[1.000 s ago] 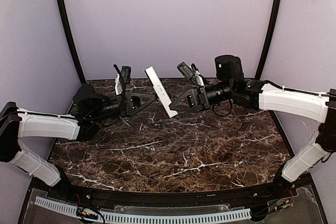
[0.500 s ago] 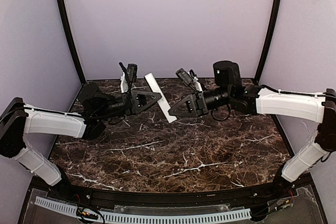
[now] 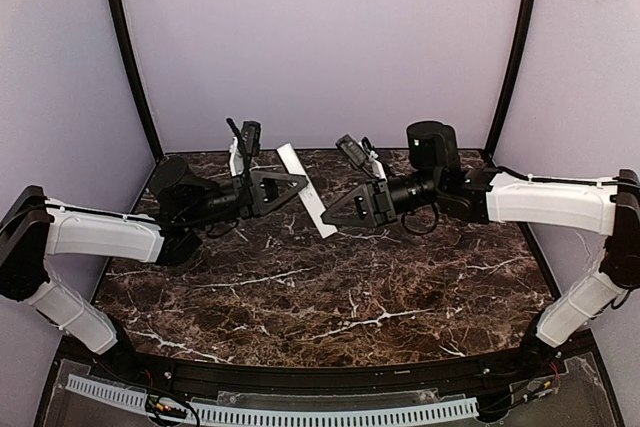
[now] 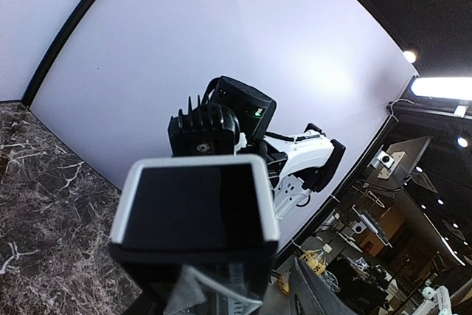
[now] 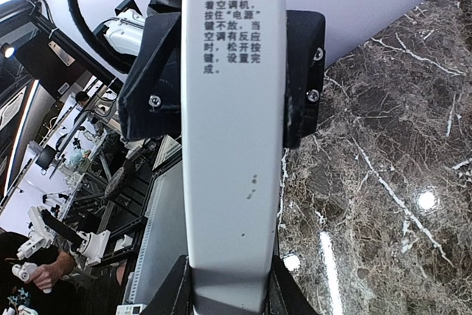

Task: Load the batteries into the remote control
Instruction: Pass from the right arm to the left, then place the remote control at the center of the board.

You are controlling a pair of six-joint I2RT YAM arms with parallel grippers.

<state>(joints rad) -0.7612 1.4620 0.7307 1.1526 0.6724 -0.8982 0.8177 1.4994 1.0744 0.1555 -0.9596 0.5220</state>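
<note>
Little looks done: the remote [image 3: 308, 190] hangs tilted above the far part of the surface [image 3: 350, 297], its lower end clamped in the right claw [image 3: 328, 219] and its middle between the closing fingers of the left claw [image 3: 300, 185], and with no batteries in view, loading seems wholly ahead.

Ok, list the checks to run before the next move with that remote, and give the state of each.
1. Right gripper clamped on the remote control: ok.
2. Left gripper fingers against both edges of the remote control: not yet, still closing.
3. Remote control held clear of the table: ok.
4. Batteries in view: not ok, none visible.
5. Battery compartment open: cannot tell; only a dark end and a printed face show.
</note>
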